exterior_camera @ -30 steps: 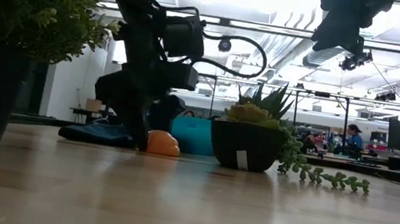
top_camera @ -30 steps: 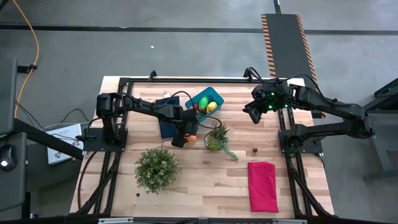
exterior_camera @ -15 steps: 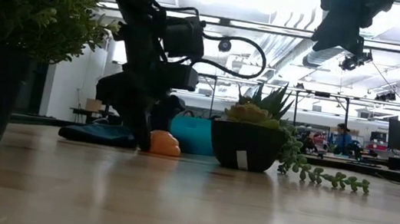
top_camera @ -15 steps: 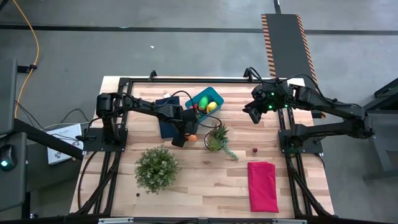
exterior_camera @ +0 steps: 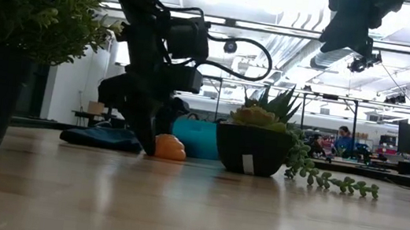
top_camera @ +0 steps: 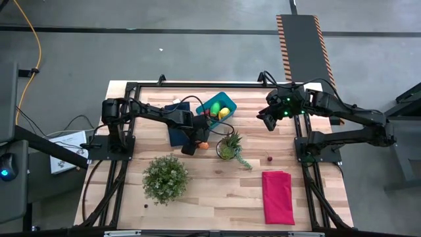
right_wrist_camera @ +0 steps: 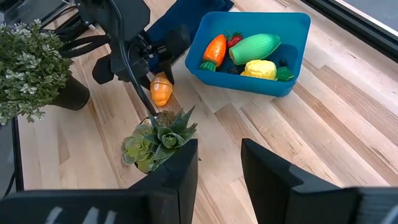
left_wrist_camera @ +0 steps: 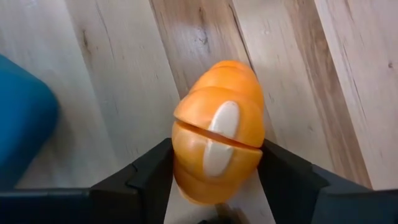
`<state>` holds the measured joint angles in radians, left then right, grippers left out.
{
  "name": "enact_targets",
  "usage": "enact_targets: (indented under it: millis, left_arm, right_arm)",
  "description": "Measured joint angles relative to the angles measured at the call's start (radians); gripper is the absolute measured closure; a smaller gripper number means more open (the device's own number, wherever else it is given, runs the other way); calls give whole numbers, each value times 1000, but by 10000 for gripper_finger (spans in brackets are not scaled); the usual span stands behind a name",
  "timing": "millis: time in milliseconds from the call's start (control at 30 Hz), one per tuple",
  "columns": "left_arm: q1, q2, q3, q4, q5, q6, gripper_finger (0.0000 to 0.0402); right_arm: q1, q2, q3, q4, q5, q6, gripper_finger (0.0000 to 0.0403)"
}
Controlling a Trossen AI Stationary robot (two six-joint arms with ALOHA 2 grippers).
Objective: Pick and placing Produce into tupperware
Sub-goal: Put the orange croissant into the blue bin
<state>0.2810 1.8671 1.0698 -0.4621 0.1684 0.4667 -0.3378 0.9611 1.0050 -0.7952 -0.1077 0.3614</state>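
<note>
Now the left gripper [left_wrist_camera: 217, 186] has narrowed its jaws onto the orange oval [left_wrist_camera: 219, 146], readying it for the tupperware [right_wrist_camera: 252, 53].

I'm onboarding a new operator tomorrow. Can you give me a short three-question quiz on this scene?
1. True or false: the orange oval already lies in the blue tub.
2. Which gripper is at the orange oval? A) left gripper B) right gripper
3. Fill in: the orange oval rests on the ____.

Key
1. False; it sits outside the tub, near the spiky plant.
2. A; its fingers flank the oval, while the right gripper hangs above the table.
3. Table.
</note>
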Motion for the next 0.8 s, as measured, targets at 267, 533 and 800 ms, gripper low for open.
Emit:
enact_targets:
  millis: [267, 533, 800]
  left_arm:
    - [0, 0, 0, -2, 3, 0, 186]
    - [0, 0, 10, -21, 4, -1, 210]
    - [-1, 3, 126, -124, 6, -2, 194]
  right_arm:
    - [0, 0, 0, 0, 0, 0, 289]
    - [0, 0, 0, 0, 0, 0, 289]
    - [0, 0, 0, 0, 0, -1, 289]
